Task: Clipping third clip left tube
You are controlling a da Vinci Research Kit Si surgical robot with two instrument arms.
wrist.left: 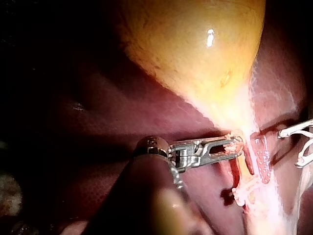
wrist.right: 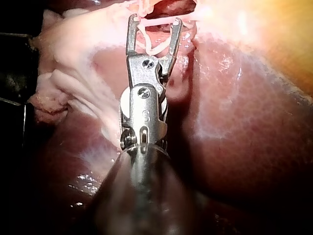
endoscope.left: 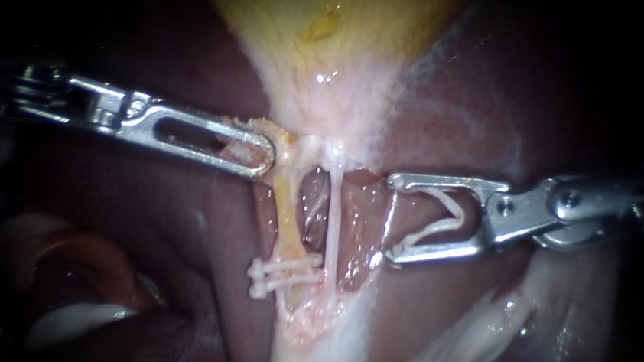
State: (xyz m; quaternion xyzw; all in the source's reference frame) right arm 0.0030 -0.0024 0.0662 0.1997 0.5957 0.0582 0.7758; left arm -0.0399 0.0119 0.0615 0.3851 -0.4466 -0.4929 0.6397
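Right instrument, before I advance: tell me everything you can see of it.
The right instrument comes in from the right: a shiny metal shaft, a pinned hinge and two slim jaws. The jaws stand wide apart, holding a white V-shaped clip whose legs lie along them. The tips point toward the tubes but stop short of the right tube, with no tube between them. The left tube lies beyond. Dark red liver lies beneath.

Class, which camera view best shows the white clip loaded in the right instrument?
The endoscope view: the clip lies side-on, its whole open V visible inside the right instrument. The right wrist view shows it from behind, blending into pale tissue ahead. The left wrist view catches only part, cut off at the view's edge.
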